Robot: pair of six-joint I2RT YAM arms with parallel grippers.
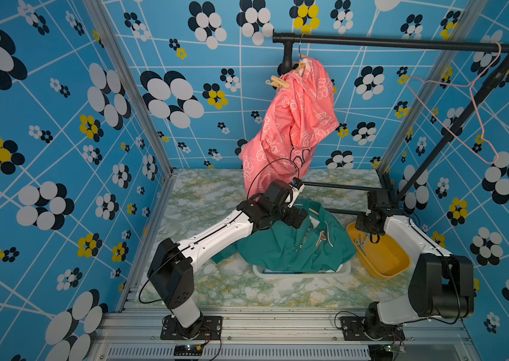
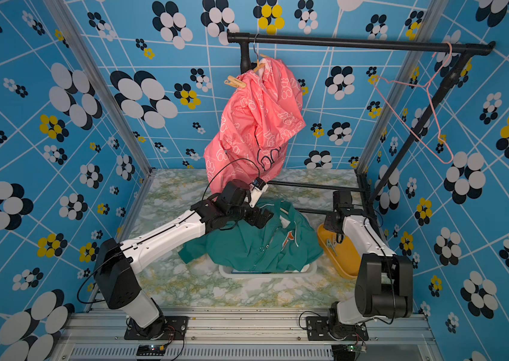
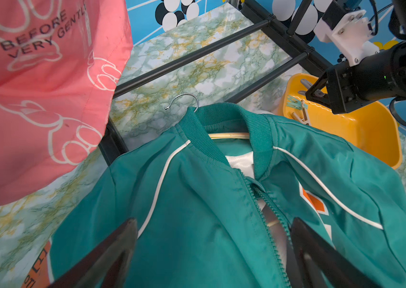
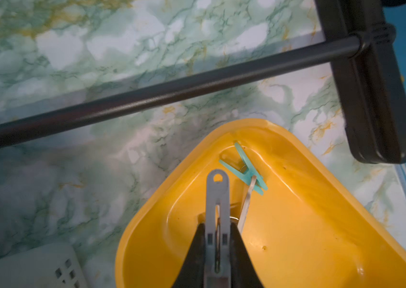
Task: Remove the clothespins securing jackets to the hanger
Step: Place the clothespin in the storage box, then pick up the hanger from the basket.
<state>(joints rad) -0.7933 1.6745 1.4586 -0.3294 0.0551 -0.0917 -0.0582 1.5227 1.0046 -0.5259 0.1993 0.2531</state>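
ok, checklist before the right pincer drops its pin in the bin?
1. Right pincer shut on grey clothespin: ok.
2. Grey clothespin over yellow bin, inside its rim: ok.
3. Another clothespin at drop spot; green clothespin lies further in: ok.
4. Left pincer open above teal jacket, clear of the bin: ok.
5. No pins on teal jacket: cannot tell, partly hidden.
6. Pink jacket unclipped: not ok, tan clothespins on it.
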